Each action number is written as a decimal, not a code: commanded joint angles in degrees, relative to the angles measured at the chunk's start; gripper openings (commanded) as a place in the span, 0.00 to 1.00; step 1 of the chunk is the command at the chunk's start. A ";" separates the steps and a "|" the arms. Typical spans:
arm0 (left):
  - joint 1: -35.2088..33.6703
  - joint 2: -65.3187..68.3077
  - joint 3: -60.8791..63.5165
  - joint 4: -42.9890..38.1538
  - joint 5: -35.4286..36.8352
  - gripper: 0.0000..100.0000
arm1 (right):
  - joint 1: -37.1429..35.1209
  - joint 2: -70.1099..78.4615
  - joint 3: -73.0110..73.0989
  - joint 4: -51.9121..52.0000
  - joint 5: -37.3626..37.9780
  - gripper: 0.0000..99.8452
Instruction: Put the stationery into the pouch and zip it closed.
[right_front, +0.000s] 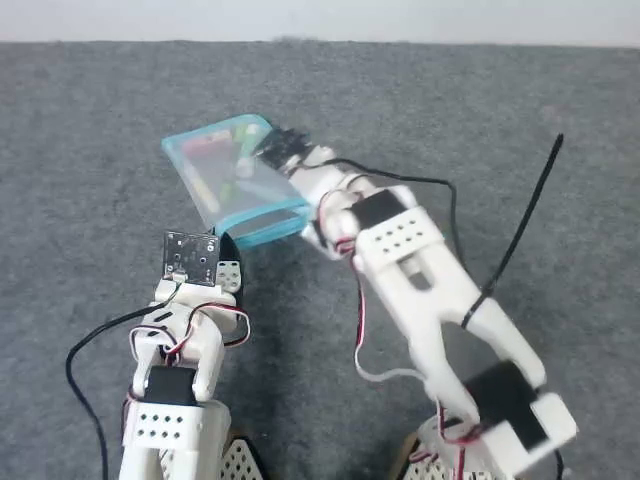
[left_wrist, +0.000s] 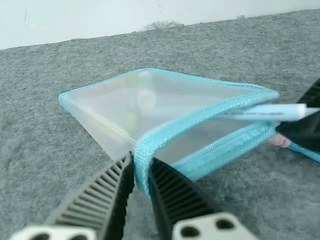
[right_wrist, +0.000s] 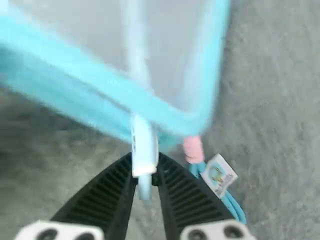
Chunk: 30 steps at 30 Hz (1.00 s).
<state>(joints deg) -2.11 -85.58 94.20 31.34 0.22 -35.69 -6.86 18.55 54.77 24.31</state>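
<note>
A clear pouch with cyan trim lies on the grey mat, with colourful stationery showing through it. My left gripper is shut on the pouch's cyan zipper edge at its near corner, seen in the high view at the left gripper. My right gripper is shut on a pale blue pen whose front end lies inside the pouch's open mouth. From the left wrist the pen sticks out of the opening. A pink zip pull with a small tag hangs beside it.
The grey mat stretches all around the pouch, with a pale wall at its far edge. A black cable rises beside the right arm. The left arm's base stands at the near edge.
</note>
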 joint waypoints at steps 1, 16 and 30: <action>0.70 -1.05 -1.45 -2.29 0.44 0.01 | -6.02 -6.02 -3.16 0.92 -0.70 0.01; 0.44 -1.05 -1.63 -0.26 0.44 0.01 | -5.58 13.14 -20.92 6.99 -1.05 0.19; 0.18 -1.14 -2.95 -0.18 0.44 0.01 | 3.82 -16.22 18.90 -9.36 2.02 0.18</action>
<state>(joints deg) -2.20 -85.58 94.20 31.43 0.04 -32.79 -16.97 26.37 55.56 24.31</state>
